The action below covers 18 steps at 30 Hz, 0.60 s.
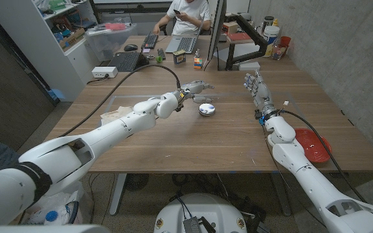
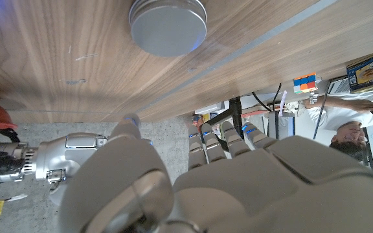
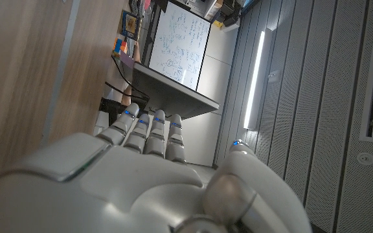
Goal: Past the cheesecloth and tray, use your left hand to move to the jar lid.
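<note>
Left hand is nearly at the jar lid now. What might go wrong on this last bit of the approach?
1. The left hand hovers just behind the jar lid with fingers spread; coming down carelessly might knock the loose lid and send it sliding across the table.
2. The left forearm passes over the cheesecloth; dropping the arm may drag it.
3. The right hand is held nearby above the table; a wide sweep might bring the two hands together.
</note>
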{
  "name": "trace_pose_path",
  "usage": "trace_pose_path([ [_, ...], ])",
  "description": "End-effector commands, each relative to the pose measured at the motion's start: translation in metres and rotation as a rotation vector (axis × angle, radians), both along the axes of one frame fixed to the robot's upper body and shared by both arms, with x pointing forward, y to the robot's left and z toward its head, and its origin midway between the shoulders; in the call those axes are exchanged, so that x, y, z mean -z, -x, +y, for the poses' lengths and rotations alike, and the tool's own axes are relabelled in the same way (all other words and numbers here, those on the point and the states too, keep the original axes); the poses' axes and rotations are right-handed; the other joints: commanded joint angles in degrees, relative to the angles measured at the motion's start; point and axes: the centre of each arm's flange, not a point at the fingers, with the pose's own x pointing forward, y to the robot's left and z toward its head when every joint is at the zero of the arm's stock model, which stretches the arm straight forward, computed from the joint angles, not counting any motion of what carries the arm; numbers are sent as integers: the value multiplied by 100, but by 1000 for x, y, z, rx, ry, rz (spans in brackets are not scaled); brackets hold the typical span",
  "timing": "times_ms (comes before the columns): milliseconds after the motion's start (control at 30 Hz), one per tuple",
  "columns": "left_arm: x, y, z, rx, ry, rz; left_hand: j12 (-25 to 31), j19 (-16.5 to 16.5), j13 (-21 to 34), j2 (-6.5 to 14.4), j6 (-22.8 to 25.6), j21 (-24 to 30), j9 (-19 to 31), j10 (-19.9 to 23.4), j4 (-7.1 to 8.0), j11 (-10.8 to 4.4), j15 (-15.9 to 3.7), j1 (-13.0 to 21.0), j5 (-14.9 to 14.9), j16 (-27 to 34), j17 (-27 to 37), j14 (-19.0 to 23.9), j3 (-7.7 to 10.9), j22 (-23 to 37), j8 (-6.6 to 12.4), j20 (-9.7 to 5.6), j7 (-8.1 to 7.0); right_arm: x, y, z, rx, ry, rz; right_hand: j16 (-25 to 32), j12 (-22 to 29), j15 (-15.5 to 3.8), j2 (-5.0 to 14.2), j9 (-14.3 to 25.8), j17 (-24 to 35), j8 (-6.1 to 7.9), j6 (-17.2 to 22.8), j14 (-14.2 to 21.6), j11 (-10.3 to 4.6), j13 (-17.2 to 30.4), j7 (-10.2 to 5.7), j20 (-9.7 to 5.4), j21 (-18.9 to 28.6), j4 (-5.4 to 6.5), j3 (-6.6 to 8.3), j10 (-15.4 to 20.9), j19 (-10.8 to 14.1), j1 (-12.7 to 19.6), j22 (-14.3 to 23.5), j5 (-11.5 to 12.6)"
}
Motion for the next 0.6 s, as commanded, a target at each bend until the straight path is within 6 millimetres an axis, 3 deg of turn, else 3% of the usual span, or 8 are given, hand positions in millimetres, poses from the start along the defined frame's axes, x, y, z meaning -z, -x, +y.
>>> trace_pose_path([
  [33,11,-5,0,0,-6,18,7,-6,27,2,44,-7,27,44,-8,-12,-6,81,43,30,12,53,-25,31,20,20,11,0,-3,4,-5,9,6,3,-32,-18,6,-1,7,0,48,46,20,5,23,-1,-10,-19,-10,48,23,47,34,12],
  [600,19,-14,1,13,-6,40,1,-5,28,6,53,-23,27,53,-6,-27,1,87,52,24,14,55,-34,33,19,31,7,1,-3,3,10,1,12,1,-35,-15,15,-1,7,2,60,52,13,5,25,-1,-49,-25,-18,49,35,45,35,11],
])
